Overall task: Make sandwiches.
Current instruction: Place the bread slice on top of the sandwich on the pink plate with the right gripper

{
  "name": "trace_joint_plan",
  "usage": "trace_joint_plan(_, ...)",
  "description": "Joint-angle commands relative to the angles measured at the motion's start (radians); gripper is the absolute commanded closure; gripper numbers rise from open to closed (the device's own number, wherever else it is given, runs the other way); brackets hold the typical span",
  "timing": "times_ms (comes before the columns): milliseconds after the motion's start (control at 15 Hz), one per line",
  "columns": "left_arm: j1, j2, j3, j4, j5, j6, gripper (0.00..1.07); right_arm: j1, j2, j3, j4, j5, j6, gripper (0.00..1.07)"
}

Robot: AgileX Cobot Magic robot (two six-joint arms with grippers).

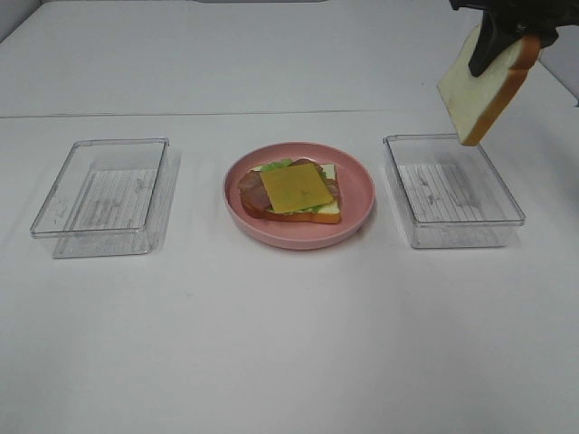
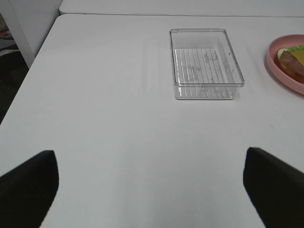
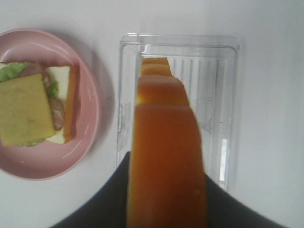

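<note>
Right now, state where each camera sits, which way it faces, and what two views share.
Exterior high: mounted high, looking down at the table; the right gripper holds a bread slice above the right tray.
Left wrist: low on the left arm, looking across at the left tray; the open left gripper shows its dark fingertips.
Right wrist: facing straight down past the held bread slice's crust.
Shared: all three show the pink plate with the open sandwich.
</note>
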Motion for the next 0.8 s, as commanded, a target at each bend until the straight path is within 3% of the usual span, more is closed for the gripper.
trace_joint_plan(67,0.001,-0.016,0.001,-0.008,-0.004,0.002,0.06,0.069,-0.017,-0.005,0.028,0.021,-0.008,1.07)
trace_joint_plan(400,0.001,-0.016,0.001,-0.008,-0.004,0.002,0.06,0.218,-0.013,-0.005,0.117,0.008,-0.005,1.07)
trace_joint_plan(800,0.001,-0.016,0.001,-0.008,-0.004,0.002,0.06,0.240,0.071,-0.005,0.386,-0.060,-0.011,1.07)
